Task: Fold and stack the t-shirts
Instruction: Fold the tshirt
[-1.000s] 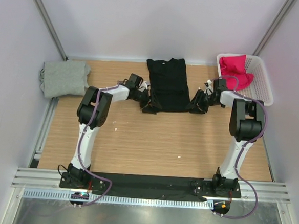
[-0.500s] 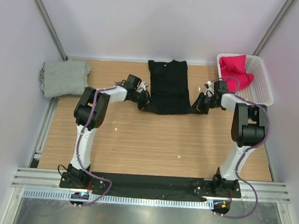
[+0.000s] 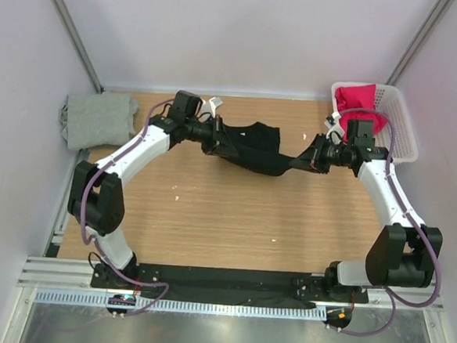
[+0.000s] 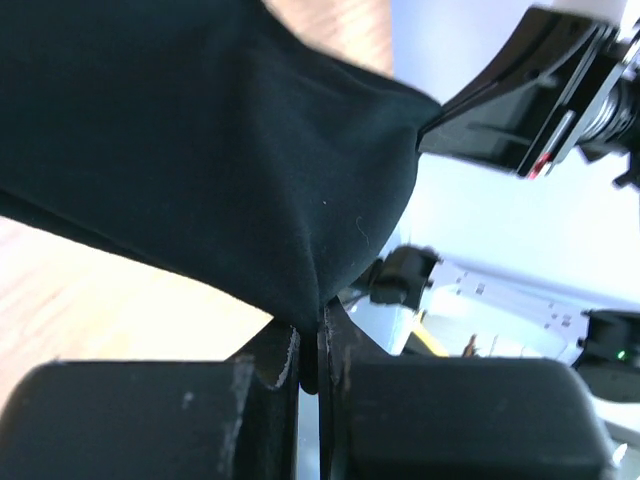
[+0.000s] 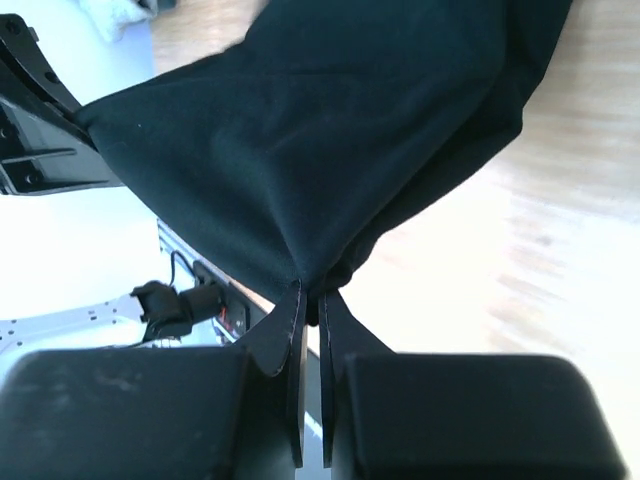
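Observation:
The black t-shirt point(image 3: 255, 144) hangs stretched above the table between both arms at the back centre. My left gripper point(image 3: 217, 137) is shut on its left corner; in the left wrist view the black cloth point(image 4: 220, 150) runs into the pinched jaws of that gripper point(image 4: 310, 335). My right gripper point(image 3: 308, 160) is shut on the shirt's right corner, and in the right wrist view the cloth point(image 5: 320, 130) gathers to a point between the closed fingertips of the gripper point(image 5: 312, 300). A folded grey t-shirt point(image 3: 99, 119) lies at the far left. A magenta-red t-shirt point(image 3: 359, 104) sits in the basket.
A white mesh basket point(image 3: 400, 132) stands at the back right corner of the wooden table point(image 3: 233, 219). Grey walls close in the back and both sides. A black strip and metal rail point(image 3: 228, 293) run along the near edge by the arm bases.
Both grippers closed on the near corners of the black t-shirt and raised them off the table toward the back; the shirt, flat a second ago, now hangs sagging between them.

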Robot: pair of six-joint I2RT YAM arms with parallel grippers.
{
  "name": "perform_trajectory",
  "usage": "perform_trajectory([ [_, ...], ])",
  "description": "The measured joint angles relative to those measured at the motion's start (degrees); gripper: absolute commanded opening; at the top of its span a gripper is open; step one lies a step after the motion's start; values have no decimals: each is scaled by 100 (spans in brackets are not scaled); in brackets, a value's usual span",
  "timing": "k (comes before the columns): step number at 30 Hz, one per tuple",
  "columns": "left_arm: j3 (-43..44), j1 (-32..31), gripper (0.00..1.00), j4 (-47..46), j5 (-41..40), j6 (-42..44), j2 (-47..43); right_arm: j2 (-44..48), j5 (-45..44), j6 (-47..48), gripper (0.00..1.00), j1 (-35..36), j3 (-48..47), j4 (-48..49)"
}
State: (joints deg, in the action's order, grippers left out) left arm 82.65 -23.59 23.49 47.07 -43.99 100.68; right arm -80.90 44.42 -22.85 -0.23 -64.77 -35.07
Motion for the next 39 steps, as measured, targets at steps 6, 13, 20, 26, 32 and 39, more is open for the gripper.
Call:
perform_trajectory([
  [6,-748,-214,0,302,-103,249,-612,385,57,-52,2,31,485,-138],
  [13,-1893,-232,0,472,-195,352,-815,321,26,-170,1,459,1327,28],
  [20,-1827,-61,0,579,-332,393,-785,-396,-4,-151,1,614,697,304],
  [26,-199,629,0,514,-369,498,0,-1534,9,-177,1,625,-831,857],
  [32,1665,966,0,372,-518,726,1725,-3156,-92,-326,1,643,-2483,1696],
  [39,3895,984,0,514,-1099,1419,3838,-5016,-350,-433,1,605,-3893,2135],
])
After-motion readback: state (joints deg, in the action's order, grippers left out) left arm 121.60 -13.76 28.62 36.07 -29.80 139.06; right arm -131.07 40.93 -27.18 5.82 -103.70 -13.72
